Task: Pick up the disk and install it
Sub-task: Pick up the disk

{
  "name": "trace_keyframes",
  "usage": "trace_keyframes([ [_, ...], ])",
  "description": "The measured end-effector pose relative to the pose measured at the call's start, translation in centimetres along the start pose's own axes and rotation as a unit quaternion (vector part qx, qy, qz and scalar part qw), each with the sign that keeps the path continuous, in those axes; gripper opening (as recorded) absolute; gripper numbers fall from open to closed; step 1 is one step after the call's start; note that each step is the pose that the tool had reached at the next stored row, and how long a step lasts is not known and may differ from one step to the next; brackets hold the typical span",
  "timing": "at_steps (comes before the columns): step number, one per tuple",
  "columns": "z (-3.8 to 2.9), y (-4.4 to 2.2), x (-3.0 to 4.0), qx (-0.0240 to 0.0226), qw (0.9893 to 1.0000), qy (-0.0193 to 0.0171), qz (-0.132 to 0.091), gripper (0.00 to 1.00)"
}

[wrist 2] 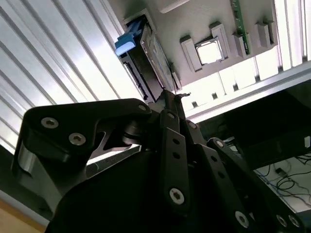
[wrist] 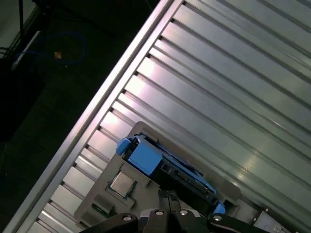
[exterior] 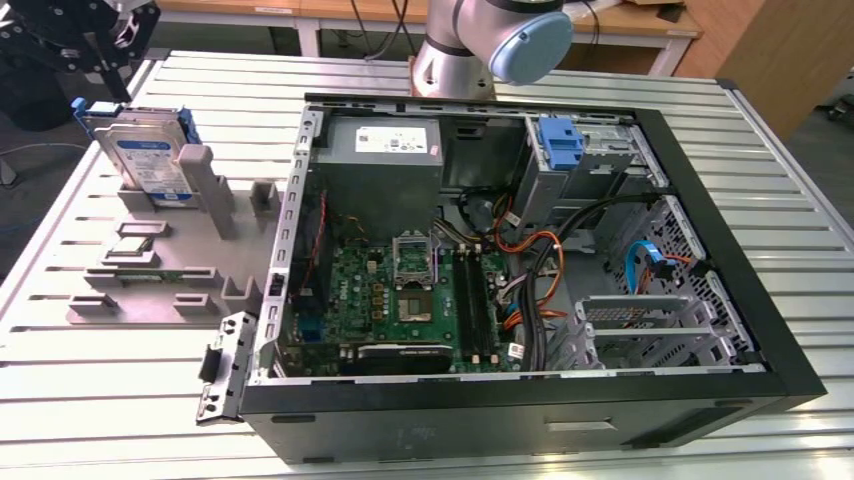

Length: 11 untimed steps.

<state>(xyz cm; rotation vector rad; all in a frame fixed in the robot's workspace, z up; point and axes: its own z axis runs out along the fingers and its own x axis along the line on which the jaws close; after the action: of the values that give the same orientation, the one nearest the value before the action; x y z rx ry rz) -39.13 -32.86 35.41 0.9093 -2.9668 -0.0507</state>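
Observation:
The disk (exterior: 144, 160) stands on edge in a slot of the grey holder (exterior: 200, 260) on the exterior view's left, its white-and-blue label facing forward and a blue bracket around it. My gripper (exterior: 107, 85) hangs just above its top edge, apart from it, shut and holding nothing. In the second wrist view, the disk (wrist 2: 150, 56) lies just beyond the gripper (wrist 2: 169, 94). In the first wrist view, the disk's blue bracket (wrist: 146, 155) sits close ahead of the gripper (wrist: 167, 199).
An open black computer case (exterior: 747, 300) fills the middle and right of the slatted metal table (exterior: 80, 400), with a motherboard (exterior: 400, 290), cables and a blue latch (exterior: 561, 140) at its far bay. The holder also carries a processor chip (exterior: 130, 245) and a memory stick (exterior: 134, 275).

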Motion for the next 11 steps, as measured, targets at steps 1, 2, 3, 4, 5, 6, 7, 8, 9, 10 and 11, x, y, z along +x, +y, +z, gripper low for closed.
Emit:
trace_keyframes([
  [1, 0.01, 0.0, 0.0, 0.0002, 1.0, 0.0004, -0.009, 0.1],
  [2, 0.01, 0.0, 0.0, 0.0005, 0.9998, 0.0007, -0.018, 0.1],
  [3, 0.02, 0.0, 0.0, 0.0007, 0.9996, 0.0011, -0.027, 0.1],
  [4, 0.03, 0.0, 0.0, 0.001, 0.9994, 0.0015, -0.035, 0.1],
  [5, 0.03, 0.0, 0.0, 0.0012, 0.999, 0.0019, -0.045, 0.1],
  [6, 0.04, 0.0, 0.0, 0.0015, 0.9985, 0.0023, -0.054, 0.1],
  [7, 0.05, 0.0, 0.0, 0.0017, 0.998, 0.0026, -0.063, 0.1],
  [8, 0.06, 0.0, 0.0, 0.002, 0.9974, 0.003, -0.072, 0.1],
  [9, 0.07, 0.0, 0.0, 0.0022, 0.9967, 0.0034, -0.081, 0.1],
  [10, 0.08, 0.0, 0.0, 0.0024, 0.996, 0.0037, -0.09, 0.1],
  [11, 0.09, 0.0, 0.0, 0.0027, 0.9951, 0.0041, -0.098, 0.1],
])
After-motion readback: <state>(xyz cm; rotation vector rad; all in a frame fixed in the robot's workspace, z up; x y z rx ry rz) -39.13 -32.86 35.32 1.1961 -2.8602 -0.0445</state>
